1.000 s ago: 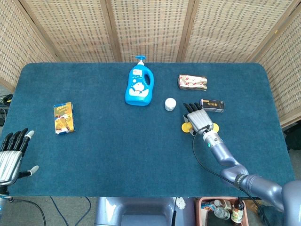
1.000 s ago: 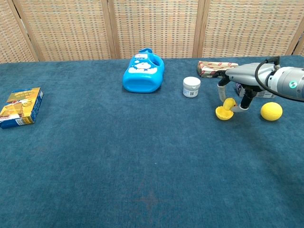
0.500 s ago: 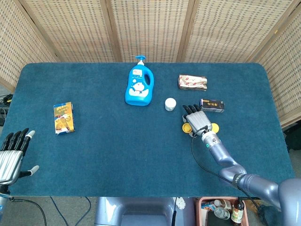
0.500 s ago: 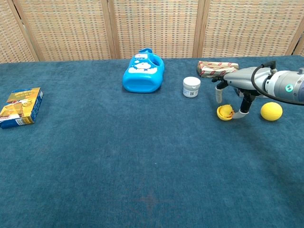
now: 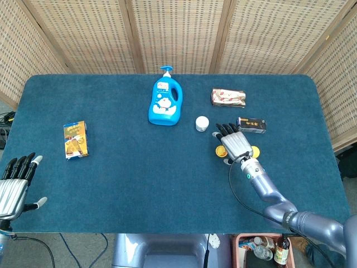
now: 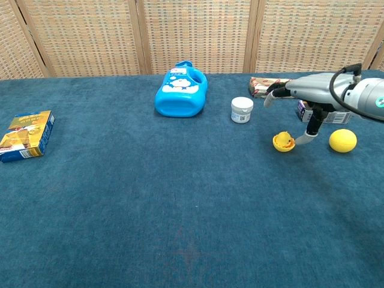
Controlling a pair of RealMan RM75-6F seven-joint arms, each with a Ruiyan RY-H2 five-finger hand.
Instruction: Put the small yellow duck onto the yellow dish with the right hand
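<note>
Now small yellow duck [image 6: 284, 141] sitting in the yellow dish [image 6: 281, 146] on the blue desk [image 6: 180, 210], right hand [image 6: 300, 96] hovering above it, released with fingers spread, left hand [image 5: 14, 184] resting open at the desk's near edge.

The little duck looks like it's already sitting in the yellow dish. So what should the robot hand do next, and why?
Probably lift the right robot hand up and back. The duck sits in the yellow dish with the fingers spread above it; only the thumb reaches down beside the dish, so a straight lift should avoid nudging it.
</note>
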